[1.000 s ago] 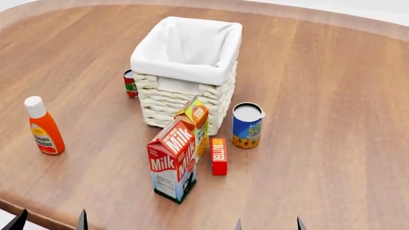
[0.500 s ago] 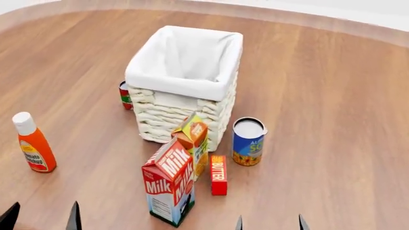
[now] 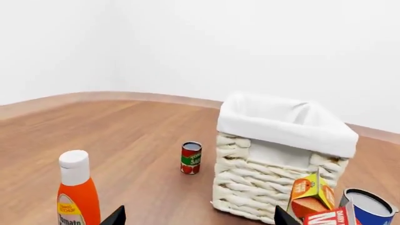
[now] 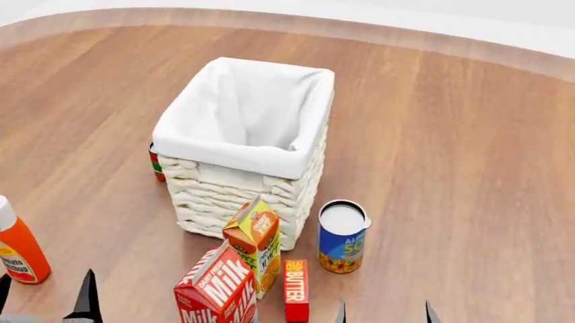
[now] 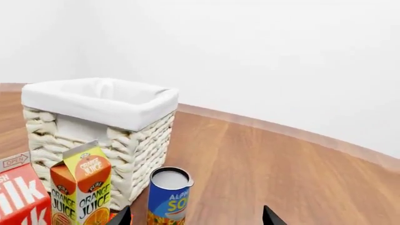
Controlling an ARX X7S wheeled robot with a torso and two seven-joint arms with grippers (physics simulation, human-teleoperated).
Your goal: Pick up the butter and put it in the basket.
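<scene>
Red and slim, the small butter box with white lettering [image 4: 297,291] lies flat on the brown wooden tabletop [image 4: 467,168], in front of the tall white woven wicker basket [image 4: 235,195] and apart from it; the basket's white cloth liner [image 4: 247,111] folds over the rim, and nothing shows inside but cloth. Just left of the butter stands the orange juice carton [image 4: 254,243], close against the basket's front wall, with the red-and-white milk carton [image 4: 215,293] nearer the robot beside it; just right stands a blue soup can with a pale lid [image 4: 343,235]. A small red-and-green can [image 4: 157,163] peeks from behind the basket's left side; an orange ketchup bottle with a white cap [image 4: 18,245] stands well to the left. The left gripper [image 4: 45,303] and right gripper [image 4: 384,315] show only dark fingertips at the head view's lower edge, spread apart and holding nothing; the right one sits near the butter, not touching it.
</scene>
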